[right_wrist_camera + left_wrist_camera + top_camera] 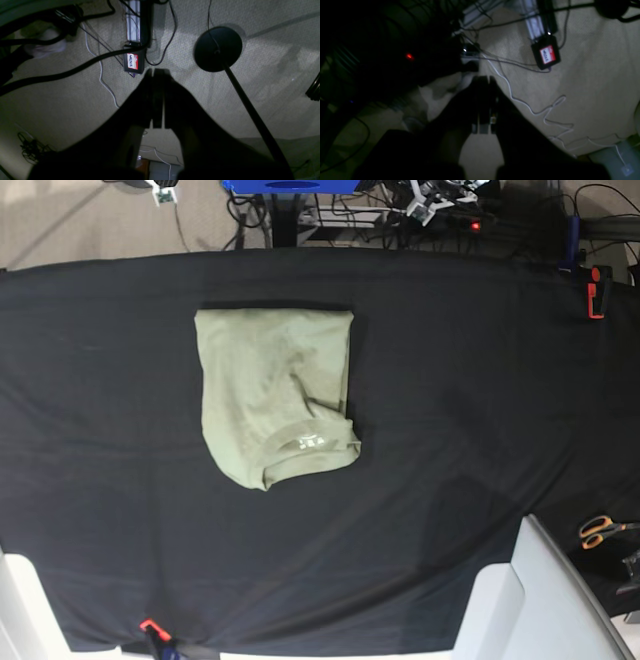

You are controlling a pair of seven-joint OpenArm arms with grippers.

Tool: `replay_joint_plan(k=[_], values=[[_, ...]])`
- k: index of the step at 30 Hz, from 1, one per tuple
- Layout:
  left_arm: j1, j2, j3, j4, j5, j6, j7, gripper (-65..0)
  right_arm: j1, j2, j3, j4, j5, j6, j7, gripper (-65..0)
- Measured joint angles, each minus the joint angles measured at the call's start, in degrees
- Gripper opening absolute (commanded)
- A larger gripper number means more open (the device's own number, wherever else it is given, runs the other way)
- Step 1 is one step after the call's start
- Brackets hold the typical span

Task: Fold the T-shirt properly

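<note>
Left wrist view is dark. Left gripper [483, 105] fingers pressed together, nothing between them, hanging over beige carpet [590, 95]. Black box with red-white label [545, 55] lies beyond, by a metal rail [533, 23]. White cable [545, 112] snakes across the carpet. Red LED [409, 56] glows left.

Base view: overhead, facing table [480, 430]. Wrist views: facing carpet (both show labelled box [132, 61]).
</note>
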Motion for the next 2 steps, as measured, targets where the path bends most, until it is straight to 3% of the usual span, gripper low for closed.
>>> replay_joint_plan(k=[2], values=[[0.0, 0.4, 0.0, 0.0, 0.0, 0.0, 0.0, -65.0, 0.0, -0.1, 0.0, 0.0, 0.0, 0.0, -0.1, -64.4]])
